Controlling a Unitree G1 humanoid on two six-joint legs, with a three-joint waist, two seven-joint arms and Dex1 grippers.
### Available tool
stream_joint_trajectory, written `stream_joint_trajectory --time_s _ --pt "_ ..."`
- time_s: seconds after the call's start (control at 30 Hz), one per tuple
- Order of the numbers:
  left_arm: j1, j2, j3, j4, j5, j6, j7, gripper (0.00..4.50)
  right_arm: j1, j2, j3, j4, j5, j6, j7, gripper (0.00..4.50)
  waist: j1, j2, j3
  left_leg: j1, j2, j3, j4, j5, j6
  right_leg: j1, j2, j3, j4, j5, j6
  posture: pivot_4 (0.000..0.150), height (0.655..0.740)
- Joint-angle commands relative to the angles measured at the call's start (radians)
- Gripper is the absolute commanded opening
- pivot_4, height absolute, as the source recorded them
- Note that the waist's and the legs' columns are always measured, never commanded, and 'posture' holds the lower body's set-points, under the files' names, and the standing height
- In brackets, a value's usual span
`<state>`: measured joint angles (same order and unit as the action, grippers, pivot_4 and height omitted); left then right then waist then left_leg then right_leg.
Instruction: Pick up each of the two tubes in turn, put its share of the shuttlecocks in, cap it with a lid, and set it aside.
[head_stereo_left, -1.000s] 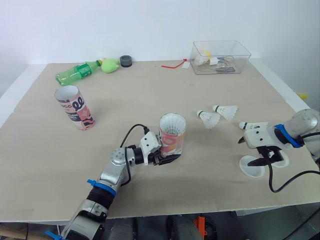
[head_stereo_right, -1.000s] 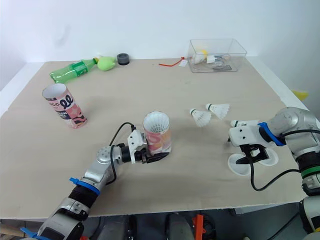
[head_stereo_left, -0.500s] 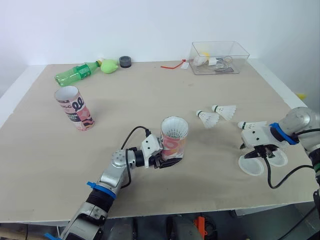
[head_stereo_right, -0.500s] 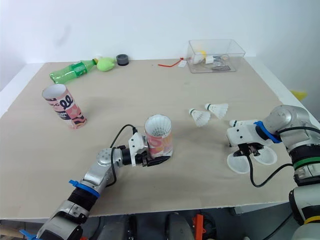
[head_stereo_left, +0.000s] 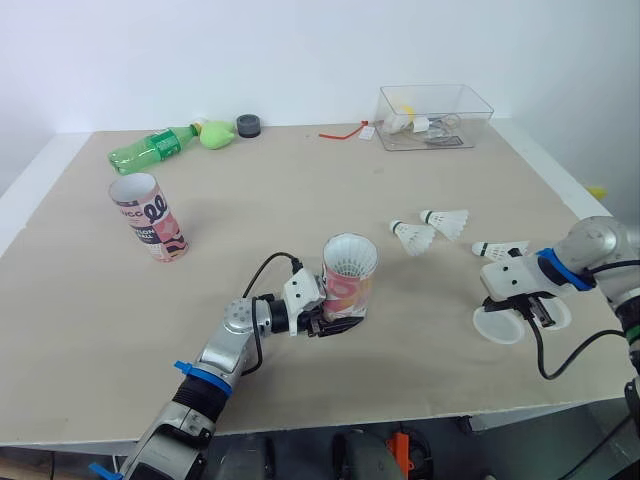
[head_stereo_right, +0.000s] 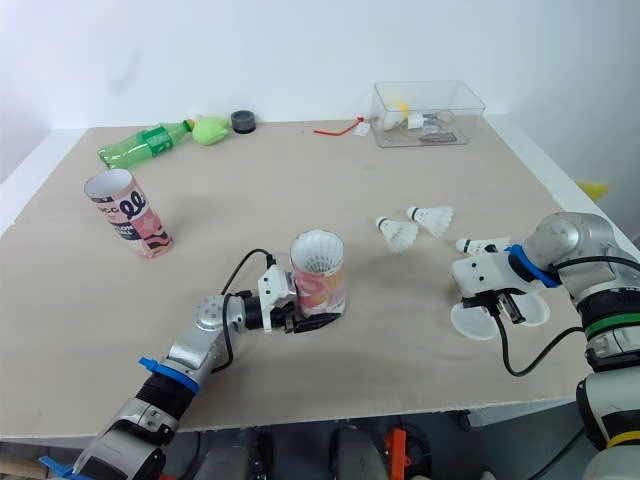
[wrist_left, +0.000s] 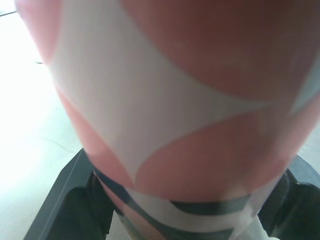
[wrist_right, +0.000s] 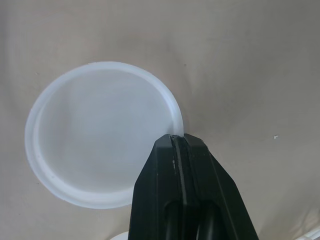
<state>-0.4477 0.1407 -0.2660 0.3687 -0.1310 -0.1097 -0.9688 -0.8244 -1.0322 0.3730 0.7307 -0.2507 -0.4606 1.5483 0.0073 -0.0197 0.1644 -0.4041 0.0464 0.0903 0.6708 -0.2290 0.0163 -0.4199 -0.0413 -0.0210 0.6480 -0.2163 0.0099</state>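
Table read as a clock from the head camera, 12 at the far edge.

10 o'clock: left tube (head_stereo_left: 148, 215) is standing on its base, long axis near vertical, open mouth facing up, well apart from both grippers.

11 o'clock, far edge: bottle (head_stereo_left: 155, 147) is lying on its side, neck pointing toward 3 o'clock at a green lump (head_stereo_left: 215, 131) and a black cap (head_stereo_left: 248, 124).

Centre, toward 6: left gripper (head_stereo_left: 325, 320) is clamping the held tube (head_stereo_left: 347, 285) low down, with a finger (wrist_left: 65, 200) on each side of its base. The tube's long axis is running near vertical, mouth opening upward, with white feathers showing inside. Cannot tell whether the base is touching the table (head_stereo_left: 280, 200).

At 3 o'clock of the held tube: shuttlecock A (head_stereo_left: 412, 236) and shuttlecock B (head_stereo_left: 448, 221) are lying on their sides just beside each other, corks pointing to 9, skirts to 3. Shuttlecock C (head_stereo_left: 500, 248) is lying near the right gripper's body, cork also to 9.

1 o'clock: clear box (head_stereo_left: 435, 102) is holding small items.

4 o'clock: right gripper (wrist_right: 178, 140) is pressing its fingers together on the rim of the lid (wrist_right: 100, 130), hollow side up. Second lid (head_stereo_left: 558, 313) is lying just beside it at 3 o'clock.
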Motion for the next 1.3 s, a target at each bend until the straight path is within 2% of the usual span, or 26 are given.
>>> stream_joint_trajectory --time_s 0.03,0.3,0.73,0.9,1.07,1.3 --pt "-0.01 0.008 0.005 0.058 0.008 0.007 0.007 3.03 -0.026 0.021 -0.016 -0.031 0.04 -0.032 0.041 0.02 0.0 0.0 0.0 0.0 0.0 0.0 0.0 0.0 0.0 0.0 0.0 0.0 0.0 0.0 0.0 0.15 0.74" --pt "-0.055 0.015 0.014 0.137 0.008 -0.021 -0.005 3.03 -0.159 0.039 0.024 -0.064 0.121 -0.072 0.066 0.02 -0.001 0.002 0.0 0.001 -0.001 0.002 0.0 0.004 0.005 -0.002 0.002 0.006 0.0 0.006 -0.001 0.15 0.74" --pt "-0.147 0.009 0.016 0.349 0.054 -0.113 0.004 3.03 -0.689 0.183 0.263 0.244 0.182 -0.31 0.066 0.02 -0.003 0.003 0.0 0.001 0.0 0.009 -0.002 0.004 0.006 -0.007 0.002 0.012 0.0 0.008 -0.001 0.15 0.74" --pt "-0.197 0.002 0.027 0.432 0.059 -0.144 0.009 3.03 -0.809 0.243 0.357 0.274 0.306 -0.332 0.066 0.02 -0.003 0.003 0.0 0.001 0.0 0.01 -0.002 0.004 0.006 -0.007 0.001 0.013 0.0 0.009 -0.002 0.15 0.74" --pt "-0.218 -0.008 0.026 0.479 0.07 -0.166 0.015 3.03 -0.862 0.292 0.444 0.252 0.434 -0.346 0.066 0.02 -0.003 0.003 0.0 0.001 0.001 0.011 -0.002 0.004 0.006 -0.008 0.001 0.012 0.0 0.01 -0.002 0.15 0.74" --pt "-0.229 -0.014 0.027 0.507 0.075 -0.172 0.023 3.03 -0.885 0.334 0.531 0.21 0.538 -0.365 0.066 0.02 -0.003 0.003 0.0 0.001 0.001 0.011 -0.001 0.004 0.006 -0.008 0.001 0.012 0.0 0.011 -0.002 0.15 0.74"
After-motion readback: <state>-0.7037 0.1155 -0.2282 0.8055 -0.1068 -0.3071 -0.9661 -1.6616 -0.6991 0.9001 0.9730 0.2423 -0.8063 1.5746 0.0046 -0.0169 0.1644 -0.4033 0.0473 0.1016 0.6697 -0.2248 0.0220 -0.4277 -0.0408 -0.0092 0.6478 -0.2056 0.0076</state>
